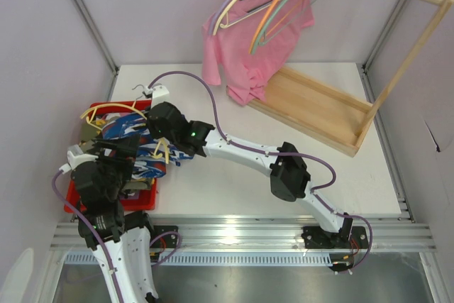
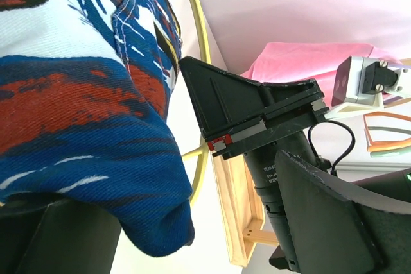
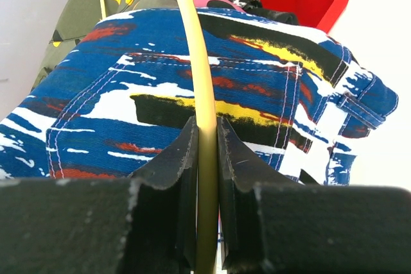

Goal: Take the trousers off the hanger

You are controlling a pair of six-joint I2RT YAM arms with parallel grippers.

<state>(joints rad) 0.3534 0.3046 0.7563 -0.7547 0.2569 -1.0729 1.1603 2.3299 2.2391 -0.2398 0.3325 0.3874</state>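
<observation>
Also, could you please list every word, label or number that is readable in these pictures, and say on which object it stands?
White lettering on the right arm's wrist housing, seen in the left wrist view: too small and blurred to read.
Nothing else: the trousers carry only a colour pattern, no words.

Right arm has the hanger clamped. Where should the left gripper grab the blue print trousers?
Probably the drooping lower fold of the blue print trousers, approached straight on: it hangs thick and free inside the open left gripper, apart from the yellow hanger bar that the right gripper pinches.
</observation>
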